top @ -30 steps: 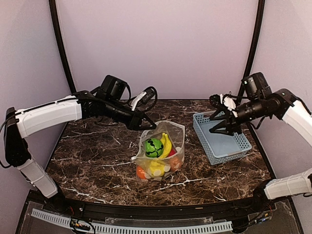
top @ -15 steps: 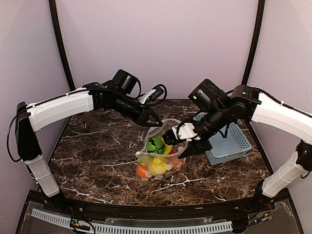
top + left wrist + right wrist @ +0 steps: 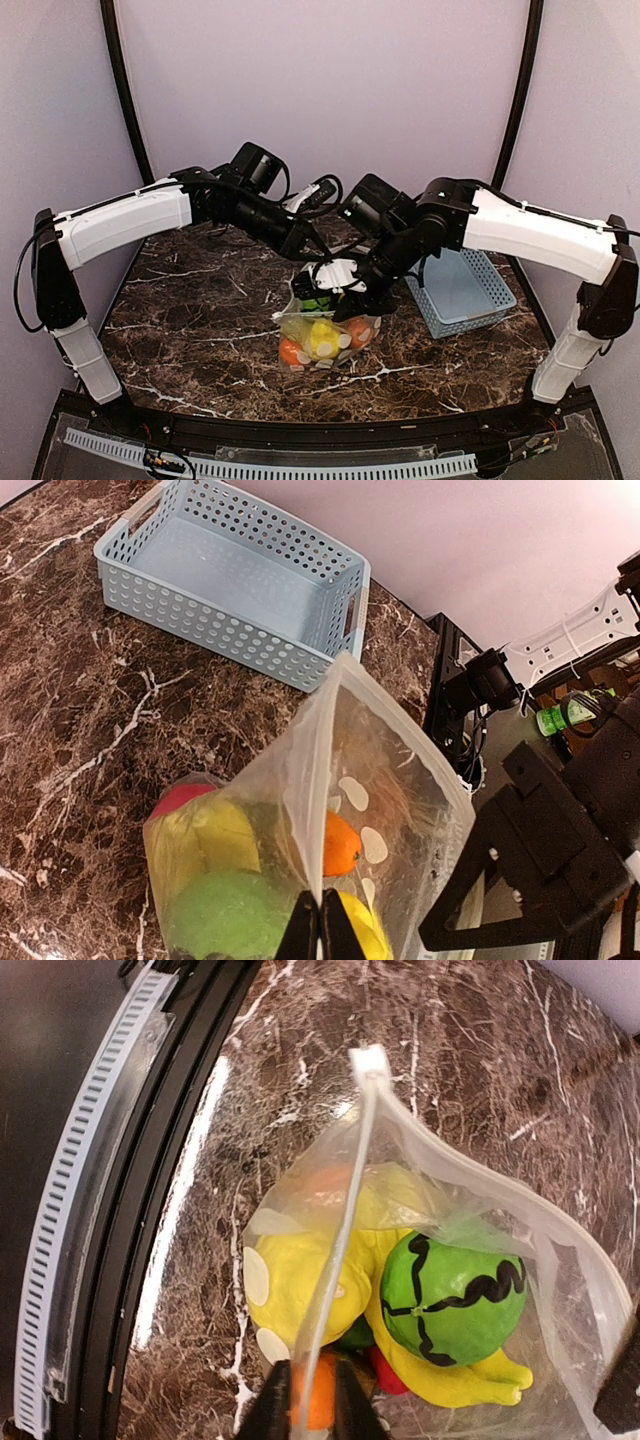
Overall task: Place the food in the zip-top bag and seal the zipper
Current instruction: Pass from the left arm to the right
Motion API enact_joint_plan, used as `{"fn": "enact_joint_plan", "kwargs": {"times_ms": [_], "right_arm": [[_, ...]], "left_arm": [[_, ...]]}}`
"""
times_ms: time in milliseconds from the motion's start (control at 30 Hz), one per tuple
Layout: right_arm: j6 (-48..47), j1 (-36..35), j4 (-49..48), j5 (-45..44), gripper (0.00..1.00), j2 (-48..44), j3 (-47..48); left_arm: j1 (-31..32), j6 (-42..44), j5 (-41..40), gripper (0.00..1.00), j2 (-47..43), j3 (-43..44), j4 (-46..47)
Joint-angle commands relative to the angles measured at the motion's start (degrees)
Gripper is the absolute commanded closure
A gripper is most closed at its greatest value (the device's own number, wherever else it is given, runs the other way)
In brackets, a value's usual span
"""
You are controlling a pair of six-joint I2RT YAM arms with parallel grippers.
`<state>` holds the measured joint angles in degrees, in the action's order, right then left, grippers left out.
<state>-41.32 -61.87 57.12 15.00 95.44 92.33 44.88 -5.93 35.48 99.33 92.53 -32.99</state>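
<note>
The zip-top bag (image 3: 330, 330) stands on the table (image 3: 200, 300), hanging below both sets of fingers. The food (image 3: 450, 1295) is inside: a green ball, yellow bananas, orange and red pieces. The right fingers (image 3: 310, 1405) straddle the zipper (image 3: 367, 1065), nearly together; whether they pinch it, I cannot tell. The left fingers (image 3: 320, 935) are clenched on the bag's upper edge. Farther back, right of the right fingers, sits the basket (image 3: 235, 575).

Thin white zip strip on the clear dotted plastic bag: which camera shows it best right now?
Right wrist view: the thin white zip strip runs plainly along the gaping mouth of the clear dotted plastic bag. The left wrist view shows just one mouth edge; in the top view only part of it can be made out.
</note>
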Motion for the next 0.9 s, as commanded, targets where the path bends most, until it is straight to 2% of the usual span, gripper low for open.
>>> {"fn": "enact_joint_plan", "kwargs": {"times_ms": [0, 33, 100, 167, 233, 267, 367, 467, 567, 733, 867], "right_arm": [[2.4, -0.4, -0.6, -1.5, 0.96, 1.3, 3.0], [2.5, -0.3, -0.7, -1.8, 1.0, 1.4, 3.0], [2.6, -0.3, -0.8, -2.5, 1.0, 1.1, 3.0], [3.0, 0.0, -1.1, -2.9, 1.0, 0.3, 3.0], [3.3, 0.6, -1.3, -3.0, 1.0, -1.1, 3.0], [3.5, 1.1, -1.6, -2.9, 1.0, -1.8, 2.9], [4.0, 3.5, -2.7, -1.8, 1.0, -3.8, 2.7], [4.8, 6.2, -3.6, 1.3, 1.0, -4.3, 2.4], [4.9, 6.9, -3.7, 1.6, 1.0, -4.3, 2.0], [5.1, 7.4, -4.2, 2.5, 1.0, -3.6, 1.7], [5.0, 7.5, -4.2, 2.6, 1.0, -3.3, 2.1]], "left_arm": [[0.2, 0.9, -1.3, 0.96, -0.2, 1.4, -1.6], [0.2, 0.9, -1.8, 0.94, -0.6, 1.5, -1.7], [0.2, 1.3, -6.1, 0.83, -2.0, 1.4, -1.5], [0.3, 1.0, -12.0, 0.56, -5.4, -0.1, 0.5], [0.4, 1.5, -16.2, 0.42, -10.7, -4.1, 4.7], [0.4, 1.4, -17.5, 0.39, -13.0, -6.0, 6.8], [0.3, 1.1, -22.0, 0.29, -25.0, -19.3, 20.4], [0.3, 1.0, -22.7, 0.26, -34.6, -31.5, 29.1], [0.3, 0.4, -19.1, 0.26, -38.7, -36.8, 31.8], [0.5, -6.4, -10.9, 0.36, -41.2, -43.7, 35.0], [2.8, -10.0, -10.0, 0.45, -42.4, -49.3, 40.1]]}}
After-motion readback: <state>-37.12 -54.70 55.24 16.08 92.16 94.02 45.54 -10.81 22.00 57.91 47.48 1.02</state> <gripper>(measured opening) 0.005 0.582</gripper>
